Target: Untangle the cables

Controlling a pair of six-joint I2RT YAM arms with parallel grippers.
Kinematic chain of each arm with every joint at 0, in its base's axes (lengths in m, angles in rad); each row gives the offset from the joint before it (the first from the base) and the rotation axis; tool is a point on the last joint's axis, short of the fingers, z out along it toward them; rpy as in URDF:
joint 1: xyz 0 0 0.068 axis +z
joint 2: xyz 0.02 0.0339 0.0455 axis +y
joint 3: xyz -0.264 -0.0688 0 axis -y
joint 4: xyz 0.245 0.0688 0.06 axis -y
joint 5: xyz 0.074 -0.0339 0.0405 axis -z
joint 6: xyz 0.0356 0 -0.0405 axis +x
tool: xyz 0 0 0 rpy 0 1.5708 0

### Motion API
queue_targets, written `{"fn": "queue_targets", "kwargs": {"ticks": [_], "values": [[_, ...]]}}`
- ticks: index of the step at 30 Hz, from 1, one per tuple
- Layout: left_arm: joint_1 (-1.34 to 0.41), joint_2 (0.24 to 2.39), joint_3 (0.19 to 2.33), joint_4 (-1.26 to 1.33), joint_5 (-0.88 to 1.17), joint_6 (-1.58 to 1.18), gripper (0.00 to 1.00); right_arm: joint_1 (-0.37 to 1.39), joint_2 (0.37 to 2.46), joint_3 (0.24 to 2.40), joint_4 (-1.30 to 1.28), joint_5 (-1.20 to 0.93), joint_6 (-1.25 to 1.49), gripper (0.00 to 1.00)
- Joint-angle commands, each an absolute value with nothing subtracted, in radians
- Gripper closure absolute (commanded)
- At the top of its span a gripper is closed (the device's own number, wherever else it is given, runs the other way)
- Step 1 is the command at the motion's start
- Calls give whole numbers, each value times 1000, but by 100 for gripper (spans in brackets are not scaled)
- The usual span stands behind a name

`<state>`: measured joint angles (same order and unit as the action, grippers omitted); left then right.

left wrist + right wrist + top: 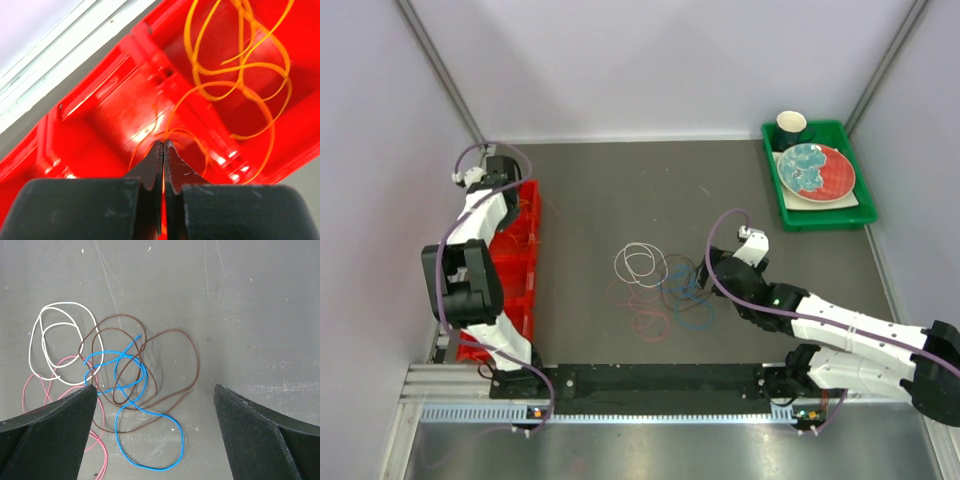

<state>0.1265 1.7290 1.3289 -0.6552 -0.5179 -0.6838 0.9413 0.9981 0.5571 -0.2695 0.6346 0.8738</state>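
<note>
At the left edge of the surface (620, 190), a long red bin (525, 290) with ribbed inner walls. Inside it, the orange-yellow cable (243, 75), spread in loose overlapping loops across the bin floor, with one strand reaching the very tips of the left tool (163, 145). Clenched tight, tip against tip, above the bin. That strand pinched or merely passing beside the tips: cannot tell.

In the far right corner, a green tray (820, 218) holding a dark cup (792, 127) at its back and a red-and-teal plate (815, 170) in front of the cup, set on something white and flat.

Out on the bare surface, in no container, the other four cables, heaped between the two arms. In the right wrist view:
- white cable (62, 303) at the left
- pink cable (25, 387) overlapping its near side
- dark brown cable (172, 330) in wide loops in the middle
- blue cable (118, 432) woven through the brown and crossing the white

Just beside and above this heap, the right tool (155, 387), released, fingers spread wide to either side of the brown and blue loops, grasping nothing.
</note>
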Motion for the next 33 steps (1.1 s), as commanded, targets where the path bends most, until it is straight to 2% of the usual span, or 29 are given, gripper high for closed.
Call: {"fn": "queue_targets", "kwargs": {"ticks": [1,12,25,27,28,29,30,31,33], "values": [[132,1579,1249,-646,-548,-719,100,937,1005,601,-232,643,865,1],[133,1411,1052,-652,-528,-713,100,937,1012,607,-239,638,864,1],[133,1468,1091,-666,-462,-704,100,937,1023,617,-247,635,864,1],[133,1471,1109,-670,-446,-692,90,937,1023,620,-249,635,865,1],[133,1470,1117,-675,-437,-686,78,937,1025,620,-250,635,864,1],[133,1465,1129,-676,-425,-678,62,937,1023,618,-250,635,865,1],[133,1448,1134,-675,-407,-666,39,937,1023,618,-250,635,864,1],[130,1433,1138,-672,-400,-661,29,937,1025,620,-250,635,864,1],[132,1381,1152,-663,-387,-638,17,937,1028,618,-249,635,864,1]]}}
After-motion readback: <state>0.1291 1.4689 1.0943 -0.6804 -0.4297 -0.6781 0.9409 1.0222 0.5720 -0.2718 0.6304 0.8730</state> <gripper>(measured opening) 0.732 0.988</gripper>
